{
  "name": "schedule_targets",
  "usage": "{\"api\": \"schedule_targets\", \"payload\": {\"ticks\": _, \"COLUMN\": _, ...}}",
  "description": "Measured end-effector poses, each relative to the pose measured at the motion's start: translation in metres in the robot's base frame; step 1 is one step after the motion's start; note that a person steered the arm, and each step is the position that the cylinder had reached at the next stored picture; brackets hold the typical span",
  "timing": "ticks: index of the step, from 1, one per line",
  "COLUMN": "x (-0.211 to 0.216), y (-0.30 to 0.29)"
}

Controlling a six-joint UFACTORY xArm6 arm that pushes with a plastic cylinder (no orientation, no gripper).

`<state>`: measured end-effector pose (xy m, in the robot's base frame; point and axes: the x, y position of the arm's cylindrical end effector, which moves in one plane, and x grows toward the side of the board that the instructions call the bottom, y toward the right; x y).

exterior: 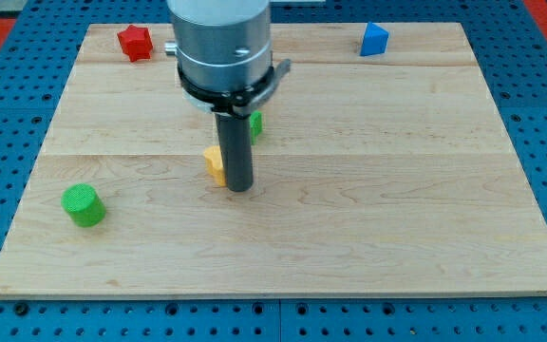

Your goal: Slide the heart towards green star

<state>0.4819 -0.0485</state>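
A yellow block (215, 163), which I take to be the heart, lies near the board's middle, partly hidden by my rod. My tip (240, 189) rests on the board just right of and slightly below it, touching or nearly touching it. A green block (254, 124), probably the green star, peeks out right of the rod, just above the yellow block; most of it is hidden by the arm.
A green cylinder (83, 205) stands at the board's lower left. A red block (134, 43) sits at the top left. A blue block (374, 39) sits at the top right. The wooden board (397, 190) lies on a blue pegboard.
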Motion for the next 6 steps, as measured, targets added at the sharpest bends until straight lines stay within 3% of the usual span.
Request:
{"api": "schedule_targets", "payload": {"ticks": 1, "x": 0.032, "y": 0.01}}
{"api": "schedule_targets", "payload": {"ticks": 2, "x": 0.058, "y": -0.033}}
{"api": "schedule_targets", "payload": {"ticks": 3, "x": 0.002, "y": -0.067}}
{"api": "schedule_targets", "payload": {"ticks": 4, "x": -0.024, "y": -0.035}}
{"api": "schedule_targets", "payload": {"ticks": 6, "x": 0.038, "y": -0.049}}
